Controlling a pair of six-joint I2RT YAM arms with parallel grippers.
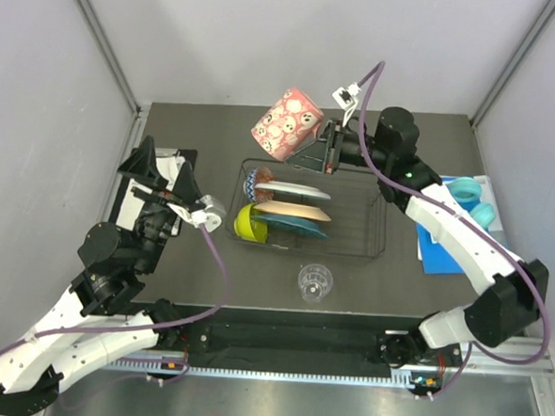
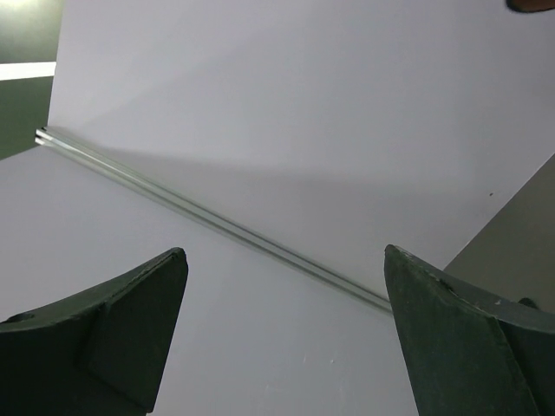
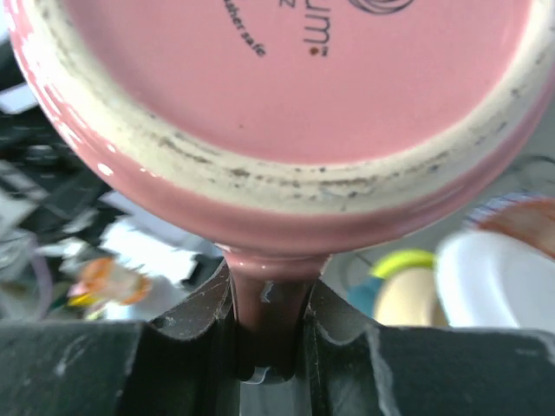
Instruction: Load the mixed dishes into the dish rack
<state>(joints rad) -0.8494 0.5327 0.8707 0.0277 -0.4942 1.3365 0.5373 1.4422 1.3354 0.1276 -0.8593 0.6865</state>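
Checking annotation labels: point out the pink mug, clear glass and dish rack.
pink mug (image 1: pixel 287 124): top external view, its patterned side wall.
clear glass (image 1: pixel 315 282): top external view, middle of its open mouth.
dish rack (image 1: pixel 357 218): top external view, bare wire floor at its right end.

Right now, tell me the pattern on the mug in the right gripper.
Pink mug with small white faces; the top view shows it best.

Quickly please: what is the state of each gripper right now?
Left gripper: open, holding nothing.
Right gripper: closed, holding the pink mug by its handle.
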